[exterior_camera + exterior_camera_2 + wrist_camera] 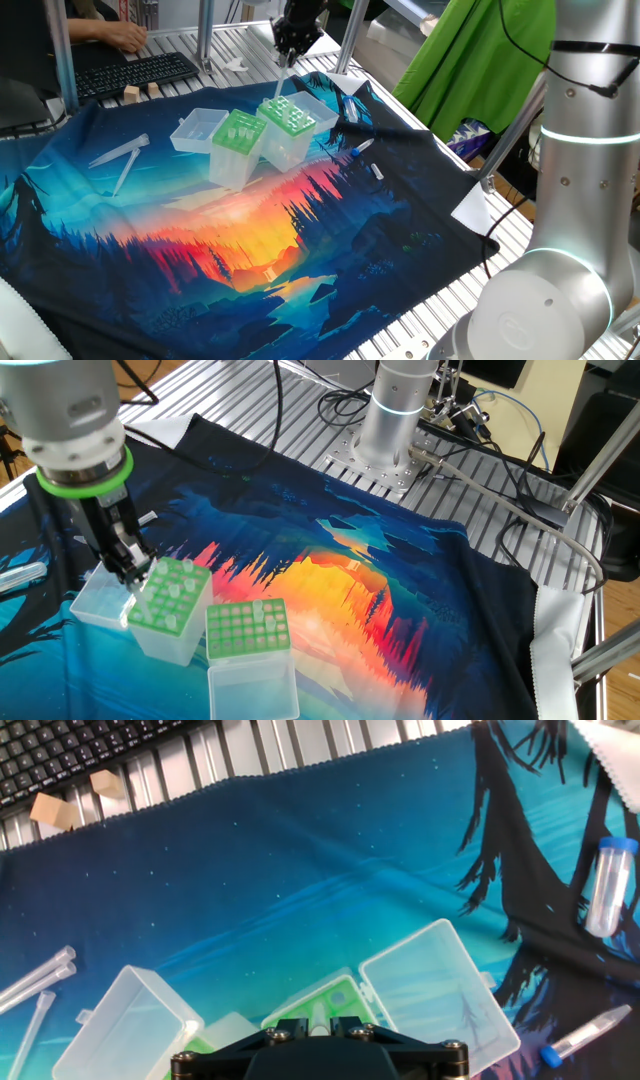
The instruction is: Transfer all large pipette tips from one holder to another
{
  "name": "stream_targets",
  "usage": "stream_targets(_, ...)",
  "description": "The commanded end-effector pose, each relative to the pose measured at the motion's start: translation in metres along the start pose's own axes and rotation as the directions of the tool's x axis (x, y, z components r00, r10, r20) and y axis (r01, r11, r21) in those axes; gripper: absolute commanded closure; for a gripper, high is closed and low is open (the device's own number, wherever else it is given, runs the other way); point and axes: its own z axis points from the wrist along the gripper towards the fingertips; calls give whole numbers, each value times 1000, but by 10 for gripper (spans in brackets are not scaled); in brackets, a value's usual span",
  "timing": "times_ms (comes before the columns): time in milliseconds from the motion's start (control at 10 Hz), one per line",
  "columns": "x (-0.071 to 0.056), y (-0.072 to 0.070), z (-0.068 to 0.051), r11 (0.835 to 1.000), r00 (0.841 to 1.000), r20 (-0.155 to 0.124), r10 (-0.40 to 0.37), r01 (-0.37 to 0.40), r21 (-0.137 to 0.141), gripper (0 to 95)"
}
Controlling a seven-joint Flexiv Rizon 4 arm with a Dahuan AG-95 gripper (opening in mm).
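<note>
Pipette tip (283, 84), clear, pinched upright between narrow gripper (286, 60) fingers above dotted-grid box (291, 116). Similar green-topped box (238, 132) touching beside it, mid-cloth. Printed sunset-forest cloth (300, 250) covers slatted aluminium bench (240, 45); keyboard (135, 72) at far edge.

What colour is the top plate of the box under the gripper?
Green, with a grid of small pale holes, on the box; clearest in the other fixed view.
</note>
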Motion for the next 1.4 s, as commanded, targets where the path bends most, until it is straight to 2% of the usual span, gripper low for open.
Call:
stream_targets(100, 1, 0, 1, 1000, 1000, -10, 9, -9, 15, 950)
stream_targets(200, 1, 0, 2, 999, 1000, -16, 17, -17, 30, 760)
stream_targets(400, 1, -2, 3, 999, 1000, -19, 19, -18, 39, 760)
stream_targets(500, 1, -3, 4, 999, 1000, -19, 16, -15, 39, 570)
stream_targets(800, 4, -6, 8, 999, 999, -22, 26, -26, 33, 570)
stream_targets(900, 5, -4, 10, 999, 999, -21, 35, -34, 33, 760)
stream_targets(1000, 8, -2, 11, 999, 999, -29, 45, -44, 23, 760)
stream_targets(1100, 11, 0, 13, 998, 997, -43, 58, -58, 1, 760)
stream_targets(1200, 14, 2, 14, 998, 997, -46, 64, -64, -2, 760)
stream_targets(1400, 32, 13, 17, 993, 991, -67, 117, -117, 4, 760)
